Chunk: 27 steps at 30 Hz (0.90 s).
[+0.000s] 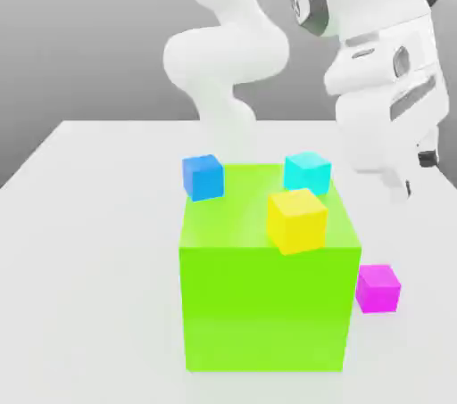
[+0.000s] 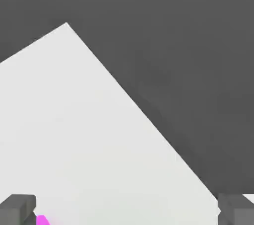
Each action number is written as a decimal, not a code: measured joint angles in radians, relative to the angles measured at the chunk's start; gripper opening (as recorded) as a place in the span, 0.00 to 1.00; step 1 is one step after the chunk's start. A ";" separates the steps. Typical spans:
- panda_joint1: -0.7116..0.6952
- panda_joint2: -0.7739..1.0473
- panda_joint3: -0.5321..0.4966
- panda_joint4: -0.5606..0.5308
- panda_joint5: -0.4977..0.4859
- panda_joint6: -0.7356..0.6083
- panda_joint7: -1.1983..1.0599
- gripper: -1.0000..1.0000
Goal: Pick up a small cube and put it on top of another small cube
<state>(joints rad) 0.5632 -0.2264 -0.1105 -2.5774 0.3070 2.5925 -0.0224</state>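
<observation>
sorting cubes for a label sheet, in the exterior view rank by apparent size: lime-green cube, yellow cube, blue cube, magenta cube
1. lime-green cube, by far the largest.
2. yellow cube, looks a bit bigger than the other small ones, though it may just be nearer the camera.
3. blue cube and magenta cube: look alike, so no ranking between them.

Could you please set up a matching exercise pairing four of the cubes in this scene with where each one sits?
Things:
1. yellow cube
2. pink cube
3. blue cube
4. green cube

Places:
A. on the table, by the green cube's lower right in the exterior view
B. overlapping the green cube's top
C. at the green cube's far left corner
D. centre of the table, the biggest

Pairs: 1-B, 2-A, 3-C, 4-D
</observation>
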 joint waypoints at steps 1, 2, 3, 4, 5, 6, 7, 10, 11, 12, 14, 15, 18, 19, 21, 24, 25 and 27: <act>0.013 0.020 0.005 -0.011 0.002 0.012 -0.024 0.50; 0.025 0.040 0.012 -0.021 0.003 0.024 -0.047 0.50; 0.037 0.059 0.018 -0.032 0.003 0.037 -0.069 0.50; 0.047 0.078 0.026 -0.043 0.000 0.049 -0.090 0.50; 0.056 0.097 0.034 -0.054 -0.004 0.062 -0.109 0.50; 0.065 0.115 0.042 -0.065 -0.011 0.076 -0.127 0.50; 0.074 0.133 0.050 -0.077 -0.020 0.089 -0.143 0.50; 0.108 0.182 0.069 -0.111 -0.066 0.131 -0.178 0.50; 0.118 0.198 0.072 -0.123 -0.088 0.145 -0.185 0.50; 0.126 0.213 0.074 -0.134 -0.114 0.159 -0.189 0.50; 0.145 0.241 0.077 -0.158 -0.178 0.187 -0.188 0.50; 0.154 0.254 0.074 -0.169 -0.218 0.201 -0.182 0.50; 0.161 0.294 0.063 -0.181 -0.293 0.241 -0.167 0.50; 0.162 0.310 0.062 -0.178 -0.300 0.255 -0.166 0.50; 0.162 0.344 0.060 -0.171 -0.306 0.285 -0.165 0.50; 0.159 0.399 0.065 -0.160 -0.305 0.331 -0.168 0.50; 0.157 0.419 0.067 -0.157 -0.302 0.348 -0.170 0.50; 0.151 0.460 0.075 -0.152 -0.293 0.381 -0.175 0.50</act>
<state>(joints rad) 0.7138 0.2341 -0.0352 -2.7296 0.0139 2.9735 -0.1977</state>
